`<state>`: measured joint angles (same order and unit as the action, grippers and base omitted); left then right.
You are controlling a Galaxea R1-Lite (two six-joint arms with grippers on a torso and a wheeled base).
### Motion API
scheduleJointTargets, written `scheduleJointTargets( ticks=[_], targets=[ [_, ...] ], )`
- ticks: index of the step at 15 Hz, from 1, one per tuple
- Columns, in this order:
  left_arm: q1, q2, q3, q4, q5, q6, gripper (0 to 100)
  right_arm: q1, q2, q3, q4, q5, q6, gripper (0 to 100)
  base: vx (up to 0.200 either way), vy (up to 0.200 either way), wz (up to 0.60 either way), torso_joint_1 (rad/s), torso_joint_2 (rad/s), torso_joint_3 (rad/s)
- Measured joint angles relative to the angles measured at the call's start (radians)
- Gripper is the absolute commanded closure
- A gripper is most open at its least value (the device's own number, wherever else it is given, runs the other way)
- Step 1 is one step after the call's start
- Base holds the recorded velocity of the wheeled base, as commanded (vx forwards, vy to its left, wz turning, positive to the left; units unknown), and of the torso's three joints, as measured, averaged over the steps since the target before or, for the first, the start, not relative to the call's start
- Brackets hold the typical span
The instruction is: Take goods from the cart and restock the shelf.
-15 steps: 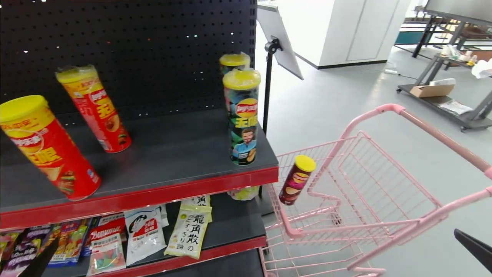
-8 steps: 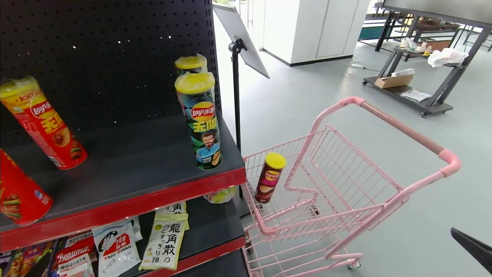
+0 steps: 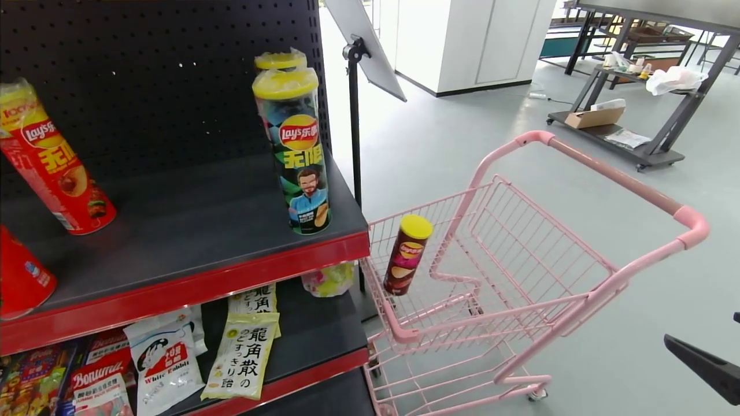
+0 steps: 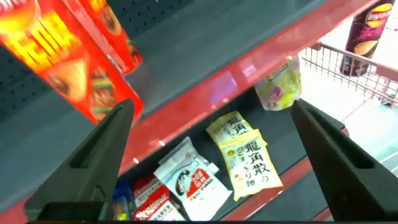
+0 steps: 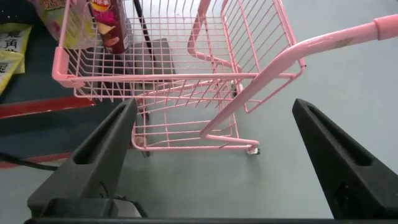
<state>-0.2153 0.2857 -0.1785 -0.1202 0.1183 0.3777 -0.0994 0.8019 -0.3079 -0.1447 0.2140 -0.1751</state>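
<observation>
A maroon chip can (image 3: 407,254) with a yellow lid stands tilted in the front corner of the pink cart (image 3: 607,179), right beside the shelf's end. On the dark shelf board (image 3: 173,231) stand a green-blue can (image 3: 298,150) near the right end and red cans (image 3: 49,162) at the left. My left gripper (image 4: 211,168) hangs open in front of the shelf's red edge (image 4: 236,81), with nothing in it. My right gripper (image 5: 211,162) is open and empty above the floor beside the cart (image 5: 174,81); the maroon can (image 5: 111,25) lies farther off. One of its fingers (image 3: 702,367) shows low on the right.
Snack bags (image 3: 243,352) lie on the lower shelf. A sign stand (image 3: 354,86) rises just behind the shelf's end. A black metal rack (image 3: 624,133) with a box stands far back right. Open grey floor lies to the right of the cart.
The head camera has swung to the right, so shelf and cart slid left in the picture. The cans and the cart kept their places. Both grippers stay open.
</observation>
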Motion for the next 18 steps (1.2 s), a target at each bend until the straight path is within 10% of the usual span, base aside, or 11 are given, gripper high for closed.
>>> scheduleJointTargets(
  ticks=[6,13,18],
  targets=[
    [0.002,-0.063,0.002,0.012,0.010,-0.113,0,0.085,0.091,-0.032,-0.070,-0.001,-0.004,0,0.000,0.000,0.00,-0.194,0.55,0.347],
    [0.002,-0.101,-0.006,0.090,0.012,-0.154,0,0.110,0.324,-0.140,-0.185,0.008,0.008,0,0.000,0.000,0.00,-0.060,0.20,0.135],
    [0.000,-0.120,-0.017,0.126,0.005,-0.234,0,0.292,0.587,-0.332,-0.247,0.081,0.153,0,0.000,0.000,0.00,0.000,0.00,0.000]
  ],
)
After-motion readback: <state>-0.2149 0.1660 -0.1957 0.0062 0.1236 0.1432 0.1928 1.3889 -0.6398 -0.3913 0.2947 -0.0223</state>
